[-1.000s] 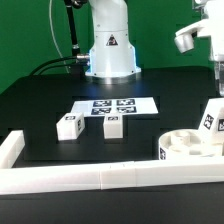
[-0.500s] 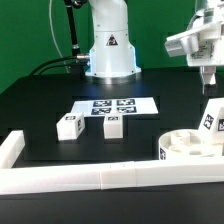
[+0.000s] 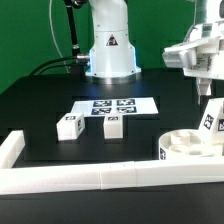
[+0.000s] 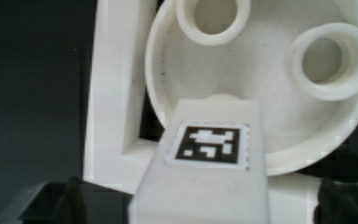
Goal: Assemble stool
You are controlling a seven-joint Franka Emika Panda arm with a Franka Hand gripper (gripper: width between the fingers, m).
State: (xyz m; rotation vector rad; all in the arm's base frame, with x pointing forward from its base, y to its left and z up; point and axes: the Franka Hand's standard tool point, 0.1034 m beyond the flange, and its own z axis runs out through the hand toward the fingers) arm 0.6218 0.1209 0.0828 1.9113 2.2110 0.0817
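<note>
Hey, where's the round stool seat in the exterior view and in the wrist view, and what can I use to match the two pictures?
Exterior view: the seat lies low at the exterior view's right, partly cut off by the picture's edge.
Wrist view: the seat fills the upper right of the picture, with two round sockets showing.
Shared landmark: the tagged leg standing at the seat, its black-and-white tag visible in both views.

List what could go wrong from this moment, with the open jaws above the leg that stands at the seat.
1. The tagged leg stands tilted at the seat. If the jaws come down off-centre, they could knock it over instead of gripping it.
2. The seat lies close by the border rail. A sideways push on the leg might shift the seat or jam it against that rail.
</note>
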